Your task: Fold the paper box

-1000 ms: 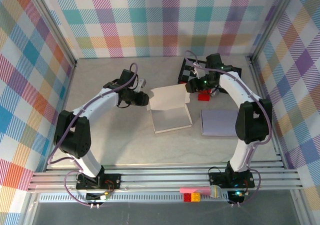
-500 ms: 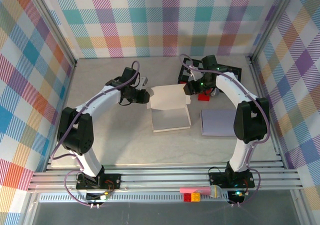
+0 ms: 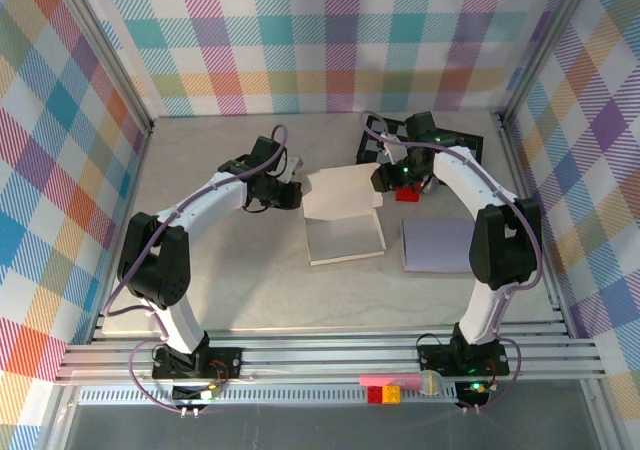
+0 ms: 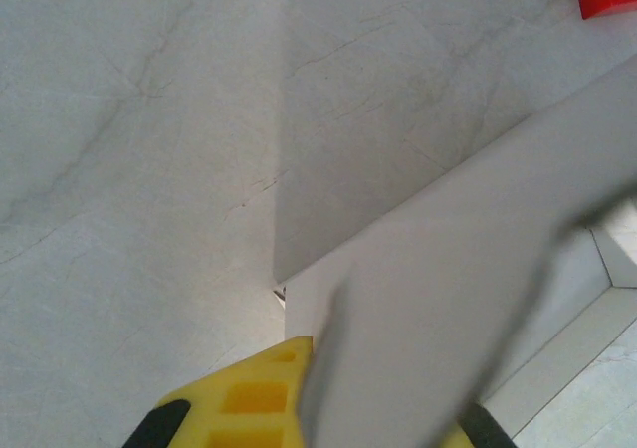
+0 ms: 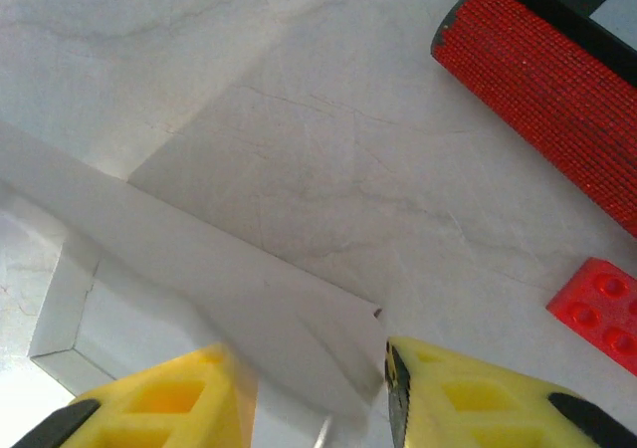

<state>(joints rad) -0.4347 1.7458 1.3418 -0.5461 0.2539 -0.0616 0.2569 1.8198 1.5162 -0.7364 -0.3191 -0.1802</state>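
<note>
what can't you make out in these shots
Left wrist view: the paper box wall, close and blurred, hides most of the left gripper pinching it.
Top view: right gripper fingertips sit under the wrist, too small to read.
Right wrist view: red brick and red roller are cut off by the right edge.

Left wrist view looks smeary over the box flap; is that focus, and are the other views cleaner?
Left wrist: the box flap sits too near the lens, soft-edged, with a dark blur at right; table sharp, flap's shadow on it. Right wrist: flap softens near the bottom, red brick crisp. Top: even light, sharp.
</note>
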